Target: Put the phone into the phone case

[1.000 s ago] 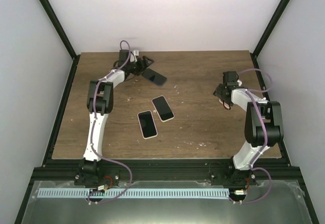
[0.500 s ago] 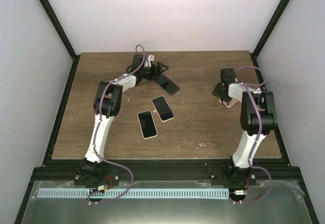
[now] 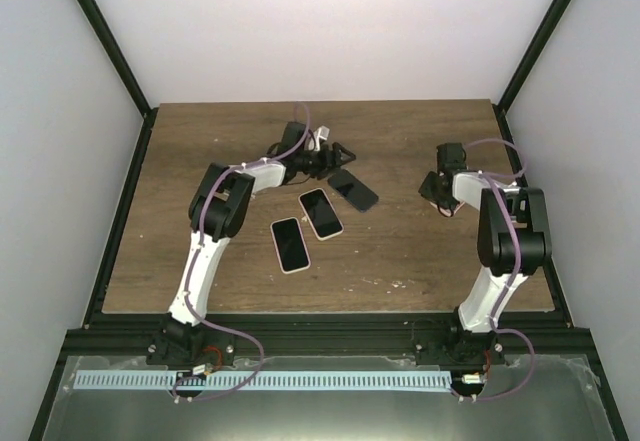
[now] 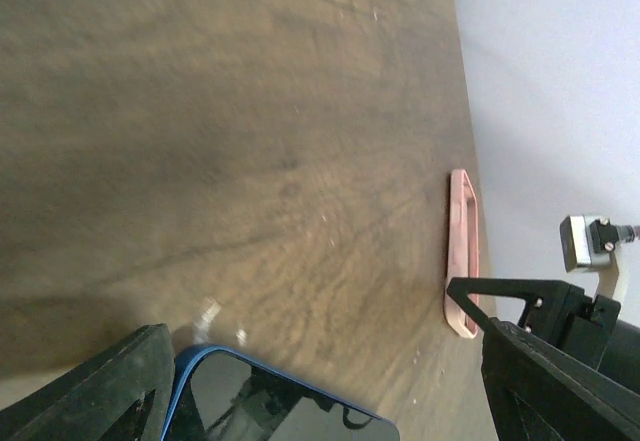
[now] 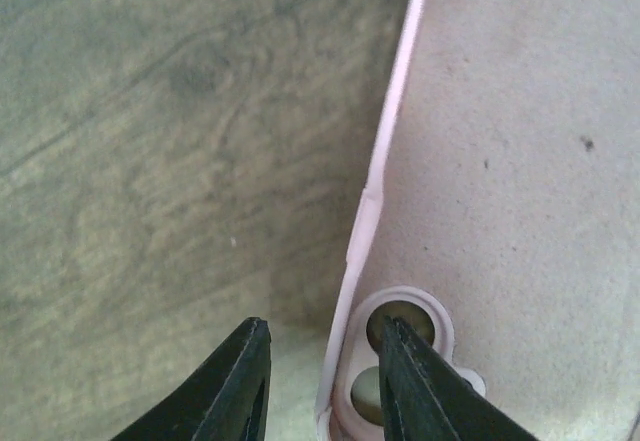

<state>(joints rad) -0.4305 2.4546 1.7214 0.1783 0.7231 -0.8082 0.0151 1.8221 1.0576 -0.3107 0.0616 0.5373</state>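
From above: a wooden table between white walls and black frame posts. The left gripper, spread wide, reaches the far middle with the dark phone at its tips; two pale-rimmed phones lie nearer.

Left wrist: the phone's blue edge touches one finger, while the other stands clear. The pink case shows farther across the table.

Right wrist: the right gripper straddles the case's rim, narrowed; whether it pinches, I cannot tell.
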